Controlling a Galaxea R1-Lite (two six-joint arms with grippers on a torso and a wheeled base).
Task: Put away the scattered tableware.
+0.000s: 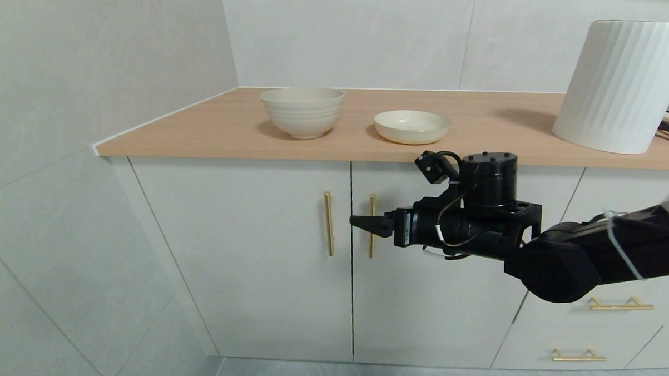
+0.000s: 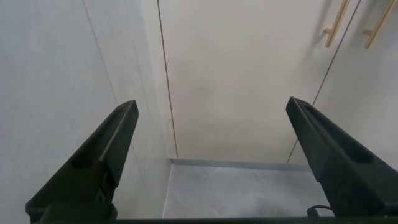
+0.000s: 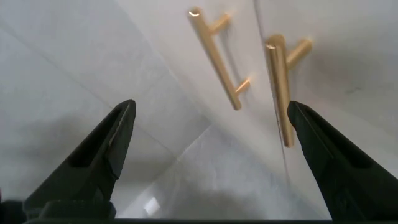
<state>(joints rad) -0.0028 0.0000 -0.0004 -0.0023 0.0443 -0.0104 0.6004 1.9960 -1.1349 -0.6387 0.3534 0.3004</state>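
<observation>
Jaws of the left gripper (image 2: pixel 211 106) stand wide apart and empty, facing a cabinet door (image 2: pixel 242 81) low near the floor (image 2: pixel 230 193). On the counter (image 1: pixel 203 133) the bowl (image 1: pixel 302 112) stands left of the dish (image 1: pixel 412 126), the two near but apart. Below them the right gripper (image 1: pixel 364 222), jaws also spread and empty, sits at the right one of two gold handles (image 1: pixel 328 223); whether it touches cannot be told. Far right on the counter stands a white canister (image 1: pixel 622 84).
</observation>
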